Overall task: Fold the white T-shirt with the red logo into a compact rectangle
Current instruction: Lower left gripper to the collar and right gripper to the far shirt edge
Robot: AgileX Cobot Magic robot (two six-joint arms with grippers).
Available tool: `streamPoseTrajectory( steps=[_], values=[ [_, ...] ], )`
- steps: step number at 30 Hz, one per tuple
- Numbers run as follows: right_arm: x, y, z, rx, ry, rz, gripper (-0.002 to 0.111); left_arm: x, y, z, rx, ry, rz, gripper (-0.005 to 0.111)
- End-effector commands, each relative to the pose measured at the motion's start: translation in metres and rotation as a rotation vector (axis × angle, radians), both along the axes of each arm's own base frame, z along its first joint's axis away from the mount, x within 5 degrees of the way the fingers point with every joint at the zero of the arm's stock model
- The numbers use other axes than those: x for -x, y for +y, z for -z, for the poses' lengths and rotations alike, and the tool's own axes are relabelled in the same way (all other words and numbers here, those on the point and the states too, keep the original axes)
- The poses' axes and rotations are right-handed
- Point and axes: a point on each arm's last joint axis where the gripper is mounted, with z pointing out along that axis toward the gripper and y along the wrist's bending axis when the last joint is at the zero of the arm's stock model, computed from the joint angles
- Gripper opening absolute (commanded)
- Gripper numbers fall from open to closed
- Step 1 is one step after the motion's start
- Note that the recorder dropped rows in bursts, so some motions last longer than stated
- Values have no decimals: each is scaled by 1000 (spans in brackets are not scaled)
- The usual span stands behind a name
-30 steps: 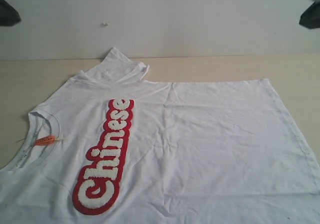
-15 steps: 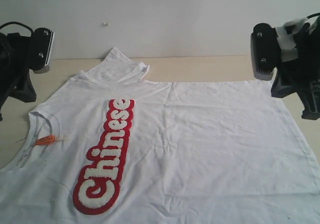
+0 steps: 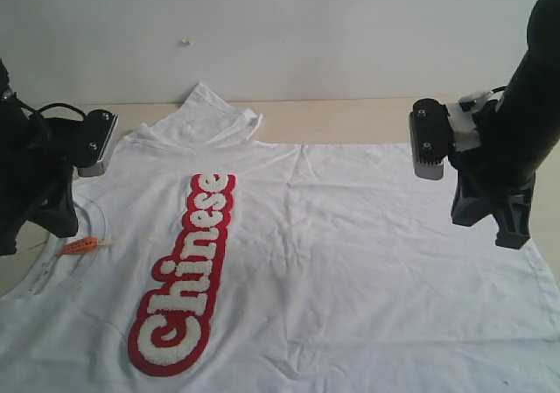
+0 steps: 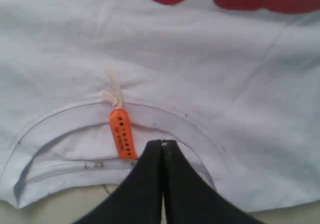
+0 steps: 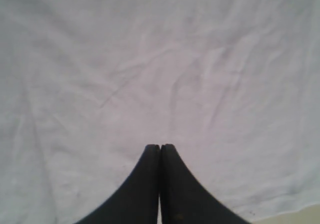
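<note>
Both pairs of jaws hang pressed together over the white T-shirt (image 3: 350, 253); lowered so, they could bunch fabric, not grip.

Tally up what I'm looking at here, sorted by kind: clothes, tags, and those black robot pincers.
White T-shirt: 1
Orange neck tag: 1
Black pincers: 2, the left pincer and the right pincer, both shut
Total: 4
</note>
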Motion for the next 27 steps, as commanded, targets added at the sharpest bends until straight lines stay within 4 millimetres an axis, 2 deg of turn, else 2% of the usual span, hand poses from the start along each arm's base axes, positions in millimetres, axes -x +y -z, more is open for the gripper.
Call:
streamPoseTrajectory(
  steps=[1, 3, 5, 8, 11, 12, 15, 21, 24, 27],
  values=[
    [-5, 6, -2, -62, -44, 41, 0, 0, -6, 4, 72, 28, -50, 0],
    [-6, 7, -3, -74, -57, 50, 0, 1, -6, 3, 79, 35, -54, 5],
    [-7, 7, -3, -74, -67, 51, 0, 3, -8, 3, 94, 60, -58, 17],
    [-7, 7, -3, -74, -67, 51, 4, 7, -12, 2, 131, 111, -76, 54],
    [-7, 7, -3, -74, -67, 51, 12, 4, -15, 1, 171, 89, -134, 99],
    [-7, 7, -4, -74, -69, 51, 16, 4, -15, 1, 172, 96, -179, 105],
    [-7, 7, -4, -70, -69, 49, 32, 5, -15, 1, 171, 111, -188, 105],
    [-9, 6, -4, -64, -96, 49, 79, 7, -14, 1, 160, 125, -178, 105],
    [-10, 6, -4, -67, -103, 51, 88, 4, -14, 1, 165, 96, -180, 105],
    [-9, 6, -5, -65, -101, 49, 88, 3, -14, 1, 166, 88, -182, 105]
  ],
)
